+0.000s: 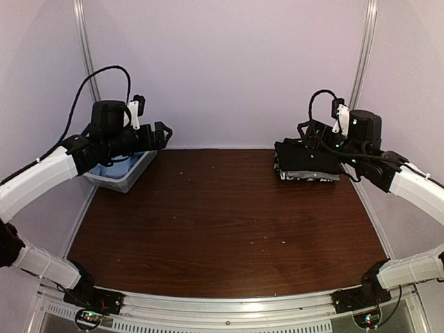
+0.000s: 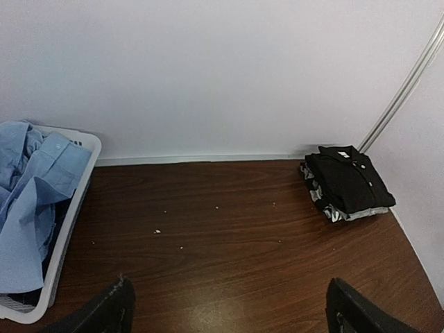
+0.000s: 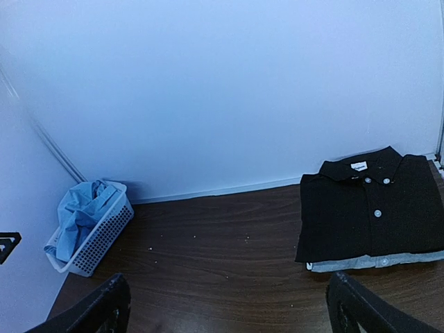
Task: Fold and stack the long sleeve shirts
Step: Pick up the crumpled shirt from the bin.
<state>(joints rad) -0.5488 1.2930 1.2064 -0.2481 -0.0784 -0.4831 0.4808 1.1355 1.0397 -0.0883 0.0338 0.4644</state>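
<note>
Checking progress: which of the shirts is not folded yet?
The light blue shirt, crumpled in the white basket at far left. The black shirt lies folded flat on top of the stack at far right.

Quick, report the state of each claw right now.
Left claw: open, holding nothing.
Right claw: open, holding nothing.

No writing can be read anywhere in these views. The folded black shirt (image 3: 371, 208), seen from the right wrist, carries a small white label (image 3: 359, 165) just inside its collar (image 3: 392, 155), but whatever is printed on it is too small and blurred to make out.
</note>
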